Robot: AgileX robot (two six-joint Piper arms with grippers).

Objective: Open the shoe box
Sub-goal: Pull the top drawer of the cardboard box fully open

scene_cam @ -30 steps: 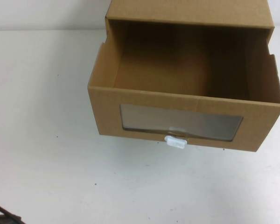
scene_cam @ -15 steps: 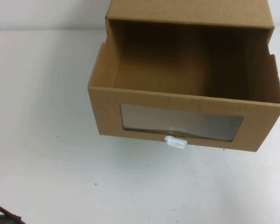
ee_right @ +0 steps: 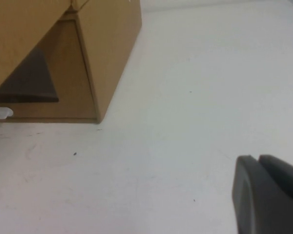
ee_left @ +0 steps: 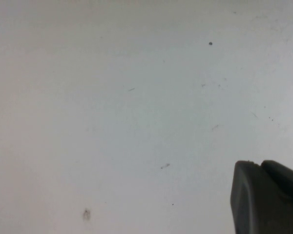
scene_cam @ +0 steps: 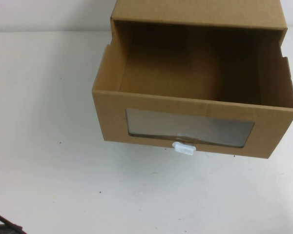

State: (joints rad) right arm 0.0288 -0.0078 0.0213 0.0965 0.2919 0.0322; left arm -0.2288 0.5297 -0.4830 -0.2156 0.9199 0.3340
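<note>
Already slid out of its sleeve (scene_cam: 200, 12), the shoe box (scene_cam: 112, 114) sits far across the white worktop (scene_cam: 39, 97) — light, stiff brown card, clear window (scene_cam: 190, 127), best pulled by its small white tab (scene_cam: 184, 148). The right end effector (ee_right: 260, 195) hovers clenched and empty near the box; the left end effector (ee_left: 261, 195) hangs over the worktop — its grip I cannot tell.

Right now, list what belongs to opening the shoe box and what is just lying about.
Job:
shoe box, drawer pulled out
white pull tab on the drawer front
right gripper, shut, above the table beside the box
left gripper, above the table, no box in its view

Just there:
table
small dark specks on it
</note>
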